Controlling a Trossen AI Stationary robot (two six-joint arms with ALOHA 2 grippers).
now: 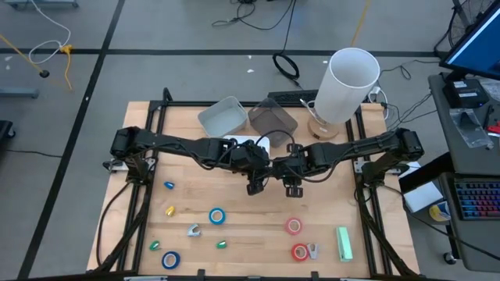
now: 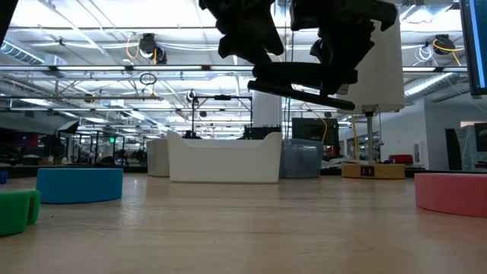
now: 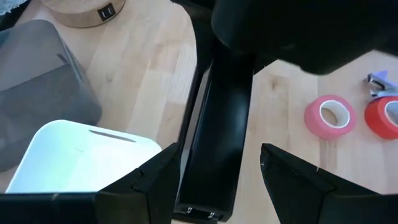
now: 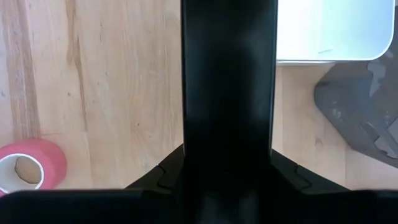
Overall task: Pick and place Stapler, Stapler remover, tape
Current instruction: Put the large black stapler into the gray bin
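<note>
1. The black stapler (image 2: 300,82) hangs mid-air above the worktop (image 1: 250,226), centre, the right gripper (image 1: 294,187) pinching it.
2. The left gripper (image 1: 256,186), jaws spread, straddles the stapler's other end.
3. Risk: an early right release, before the left closes, drops it.

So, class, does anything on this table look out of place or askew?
The black stapler hangs tilted in the air above mid-table, clamped in the right gripper, with the left gripper open around it. Nothing else stands out.
</note>
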